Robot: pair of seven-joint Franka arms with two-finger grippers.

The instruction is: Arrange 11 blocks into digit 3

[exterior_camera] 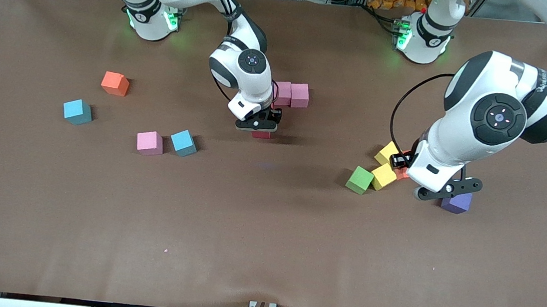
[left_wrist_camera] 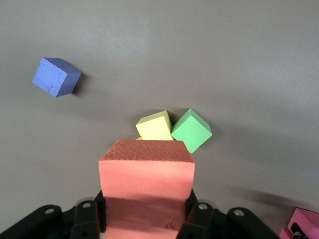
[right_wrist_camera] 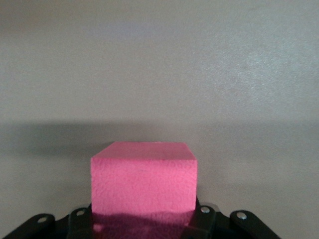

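Twelve cubes: three pink, namely a touching pair [exterior_camera: 291, 94] whose row runs along the table's length and one loose [exterior_camera: 149, 142]; two red, two yellow [exterior_camera: 384, 177], two light blue [exterior_camera: 77, 111], one orange [exterior_camera: 114, 83], green [exterior_camera: 360, 180], purple [exterior_camera: 457, 202]. Right gripper [right_wrist_camera: 144, 219] clamps a red cube [exterior_camera: 261, 133] beside the pair. Left gripper [left_wrist_camera: 146, 219] grips the other red cube [left_wrist_camera: 146, 169] over the yellow ones.

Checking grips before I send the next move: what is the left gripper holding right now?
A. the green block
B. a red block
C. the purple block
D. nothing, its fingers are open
B: in the left wrist view the left gripper is shut on a red block, while the purple block and the green block lie loose on the table.
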